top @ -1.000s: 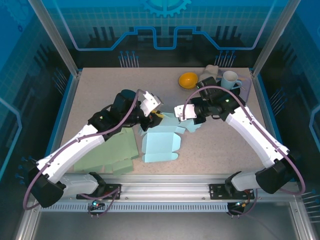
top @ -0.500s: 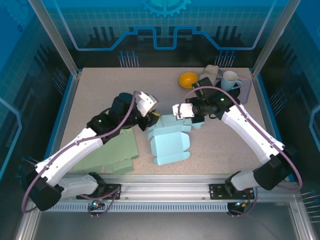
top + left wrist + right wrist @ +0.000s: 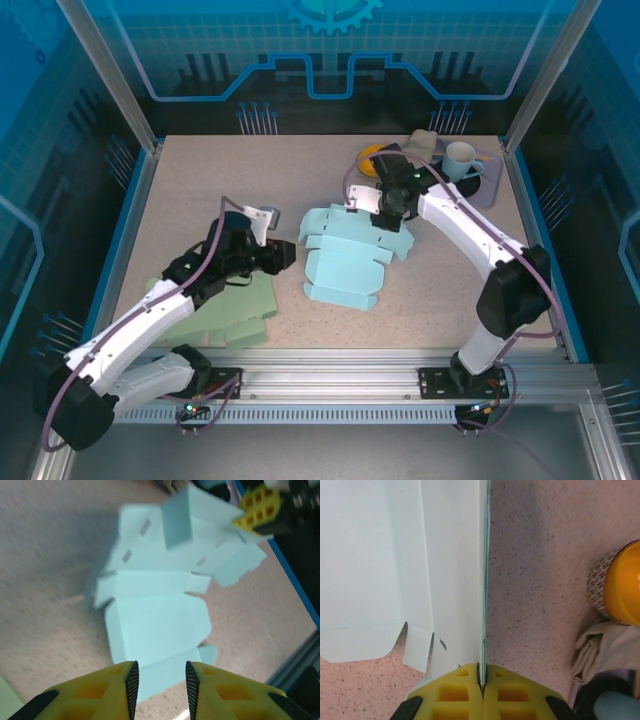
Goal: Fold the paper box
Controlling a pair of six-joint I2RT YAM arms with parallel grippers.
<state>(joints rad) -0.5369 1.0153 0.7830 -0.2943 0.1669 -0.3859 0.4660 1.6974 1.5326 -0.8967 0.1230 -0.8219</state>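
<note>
At the right end effector [image 3: 481, 672], jaws pinch 1 upright flap edge of the pale blue paper box [image 3: 345, 255] — fully closed on it. The left end effector [image 3: 160, 677] hovers part-open and empty, just beside the box. Held up over the middle of the table [image 3: 200, 190], the card looks light, thin, springy; take it by flap edges near creases. Green sheets [image 3: 230, 310] lie left — bowl [image 3: 625, 580], cloth [image 3: 600, 650] and mug [image 3: 460, 158] crowd the right.
</note>
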